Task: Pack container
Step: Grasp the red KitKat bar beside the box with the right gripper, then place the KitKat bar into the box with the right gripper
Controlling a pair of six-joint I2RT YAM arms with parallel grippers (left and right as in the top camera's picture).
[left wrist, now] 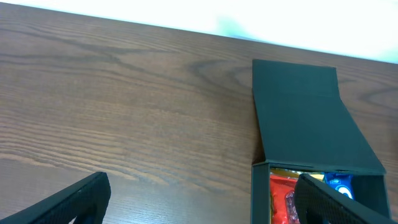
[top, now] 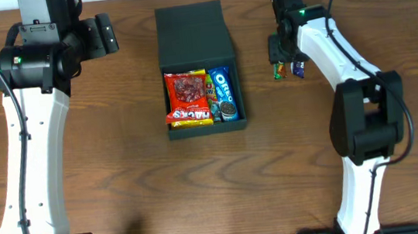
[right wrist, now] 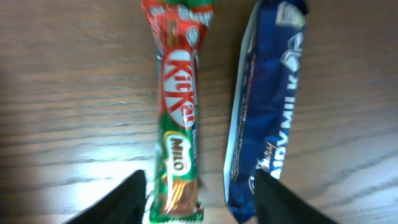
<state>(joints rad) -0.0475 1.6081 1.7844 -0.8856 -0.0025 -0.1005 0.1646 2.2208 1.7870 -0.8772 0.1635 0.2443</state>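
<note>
The container [top: 193, 27] is a dark teal-black box at the table's middle back, its flap lid open toward the far edge. Inside lie a red snack bag [top: 188, 97] and a blue Oreo packet [top: 224, 93]. It also shows in the left wrist view [left wrist: 298, 112]. A red-green KitKat bar [right wrist: 179, 112] and a blue Dairy Milk bar [right wrist: 264, 106] lie side by side on the table right of the box, seen from above as the KitKat [top: 279, 71] and Dairy Milk [top: 297, 67]. My right gripper [right wrist: 202, 202] is open just above them, its fingers straddling both bars' near ends. My left gripper [left wrist: 202, 199] is open and empty left of the box.
The right arm [top: 343, 64] reaches over the table's right side and the left arm [top: 33, 112] stands at the left. Bare wooden table [top: 120, 157] lies in front of the box.
</note>
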